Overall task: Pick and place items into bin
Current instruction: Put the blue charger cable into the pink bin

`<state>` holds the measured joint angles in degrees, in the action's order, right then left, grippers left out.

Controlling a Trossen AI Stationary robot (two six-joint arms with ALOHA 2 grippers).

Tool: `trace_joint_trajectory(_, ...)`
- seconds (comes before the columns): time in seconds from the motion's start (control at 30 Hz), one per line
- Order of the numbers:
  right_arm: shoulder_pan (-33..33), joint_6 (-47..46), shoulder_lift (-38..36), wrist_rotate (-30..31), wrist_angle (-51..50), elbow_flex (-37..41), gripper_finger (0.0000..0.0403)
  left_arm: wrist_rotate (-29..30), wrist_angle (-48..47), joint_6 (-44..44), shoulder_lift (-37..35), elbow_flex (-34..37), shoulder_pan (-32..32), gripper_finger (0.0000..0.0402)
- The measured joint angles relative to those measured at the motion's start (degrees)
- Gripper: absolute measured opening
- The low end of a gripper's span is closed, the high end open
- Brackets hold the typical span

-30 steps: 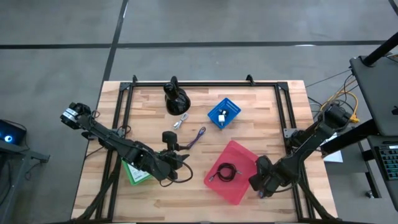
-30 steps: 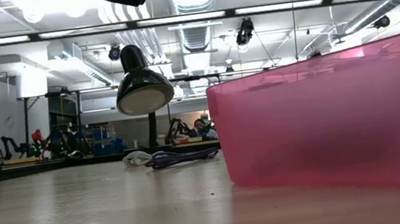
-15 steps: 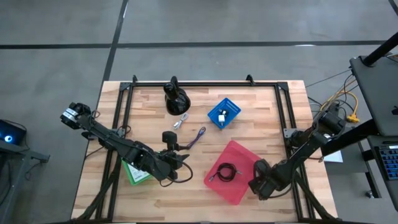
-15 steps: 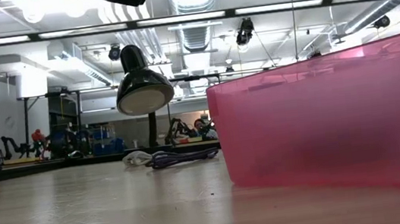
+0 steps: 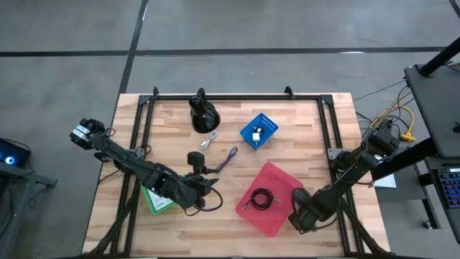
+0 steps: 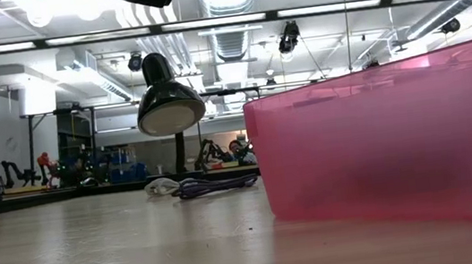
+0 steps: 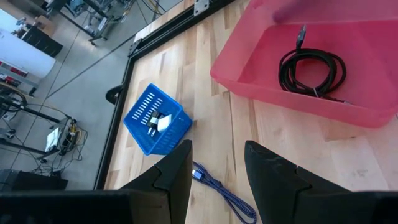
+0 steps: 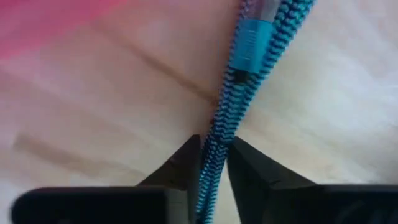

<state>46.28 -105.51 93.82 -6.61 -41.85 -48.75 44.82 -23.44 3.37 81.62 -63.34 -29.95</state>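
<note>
A blue cable [image 8: 239, 81] sits clamped between the right claw [image 5: 302, 219] at the lower right of the high view, just beside the pink bin [image 5: 277, 180], which holds 1 black coiled cable [image 5: 260, 199]. A purple cable [image 5: 227, 159] and silver connector [image 5: 209, 140] wait mid-bench [image 5: 302, 137]. The left claw [image 7: 214, 168] hangs apart, lower left.

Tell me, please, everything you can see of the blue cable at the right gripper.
The blue cable is a braided cord in blue with dark flecks, carrying a plain light-blue sleeve. It lies on the wooden table beside the pink bin, doubled so two strands run side by side. The right gripper is low over it, its strands running between the dark fingers. One end, with a silver metal plug, is in view.
</note>
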Motion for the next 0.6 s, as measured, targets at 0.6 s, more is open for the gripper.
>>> trace_joint_trajectory(0.6, 4.62, 1.79, -0.35, -1.78, 1.71, -3.89, 0.0019, 0.0, -0.01, 0.01, -0.02, 0.21, 0.0, 0.0131)
